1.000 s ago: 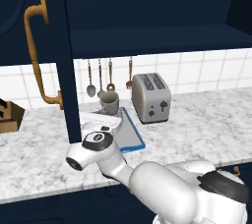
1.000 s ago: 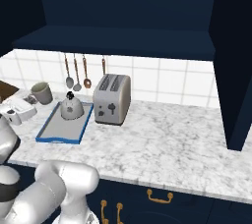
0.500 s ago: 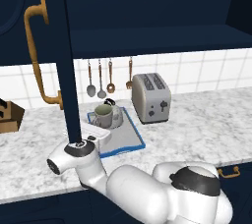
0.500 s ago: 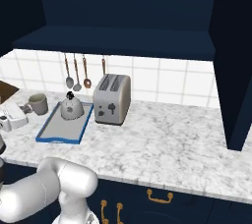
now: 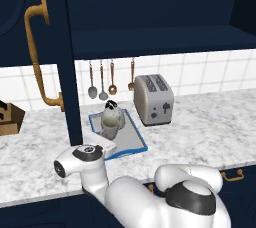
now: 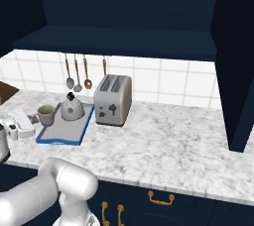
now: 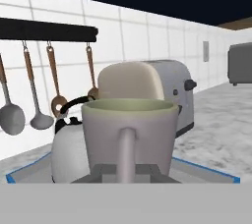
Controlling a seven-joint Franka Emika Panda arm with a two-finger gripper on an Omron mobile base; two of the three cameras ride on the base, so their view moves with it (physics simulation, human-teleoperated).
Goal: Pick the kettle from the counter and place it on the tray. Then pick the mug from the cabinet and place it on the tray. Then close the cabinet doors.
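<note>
The gripper [image 7: 126, 171] is clamping the mug [image 5: 109, 126] by its side handle — jaws drawn in narrow around it — and holding it over the near left part of the tray [image 5: 131, 139], the handle pointing back toward the hand. Whether the mug's base is touching the tray, I cannot tell. The kettle [image 6: 72, 108] is sitting on the tray's far end, just behind the mug. The tray is lying on the counter [image 6: 168, 141] near its back edge, with the toaster [image 6: 113, 100] just beside its right rim. One cabinet door [image 5: 55, 57] is standing open at the left.
</note>
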